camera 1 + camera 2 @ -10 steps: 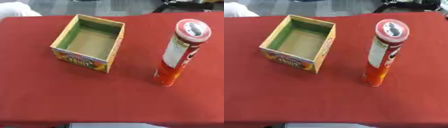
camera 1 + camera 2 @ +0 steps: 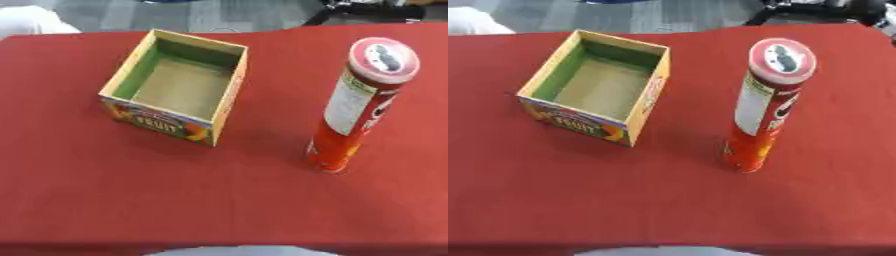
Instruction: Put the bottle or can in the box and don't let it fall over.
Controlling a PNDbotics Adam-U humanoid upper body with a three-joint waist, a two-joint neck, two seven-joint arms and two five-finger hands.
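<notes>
Can (image 2: 359,110) and box (image 2: 175,87) stand unmoved, apart on red table (image 2: 131,200).

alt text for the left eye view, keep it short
A tall red can stands upright on a red table, to the right of an open, empty cardboard box with a green inside and fruit print on its front. The two are apart, and no robot hand is in view.

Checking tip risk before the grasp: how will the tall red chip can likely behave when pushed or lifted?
The chip can stands tall on a narrow base, so a high push probably tips it. Its round body would likely roll once down. It looks rigid.
</notes>
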